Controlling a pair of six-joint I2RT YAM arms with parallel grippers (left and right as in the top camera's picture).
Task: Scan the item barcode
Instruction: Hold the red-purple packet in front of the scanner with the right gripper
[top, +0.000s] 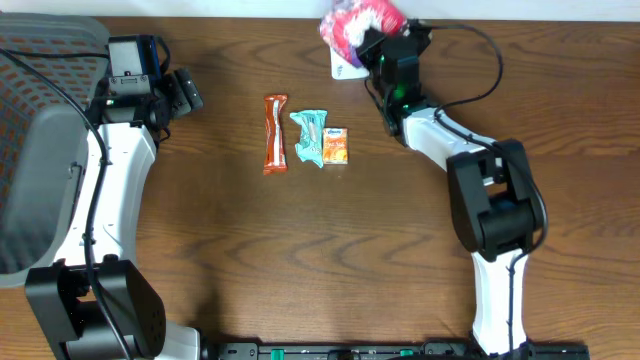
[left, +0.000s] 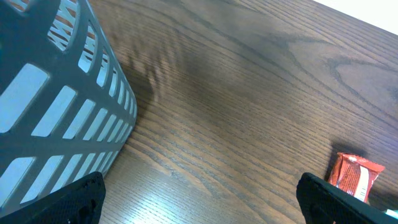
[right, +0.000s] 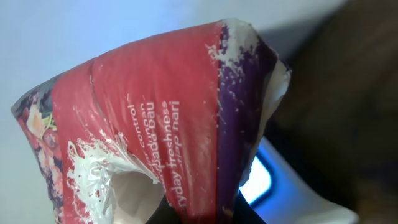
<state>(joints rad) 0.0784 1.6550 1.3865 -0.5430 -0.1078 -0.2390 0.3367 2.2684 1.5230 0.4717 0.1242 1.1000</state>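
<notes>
Table (left: 249, 93) of dark grained wood, faintly glossy; basket (left: 25, 31) matt grey plastic; red pouch (right: 155, 124) crinkled glossy film.

The basket (top: 45, 70) lies left of the bar (top: 275, 133), packet (top: 360, 22) above scanner (top: 343, 68).

We see the pouch (top: 358, 22) clipped by the overhead view's top edge, and it covers most of the scanner (top: 343, 68). In the right wrist view its lower end is cut off. Only a dark sliver of the right fingers (right: 205, 214) shows beneath it, and the scanner's blue light is a blur. Of the left fingers (left: 71, 199) we get only tips at the bottom corners. The basket (left: 56, 112) runs out of frame.
</notes>
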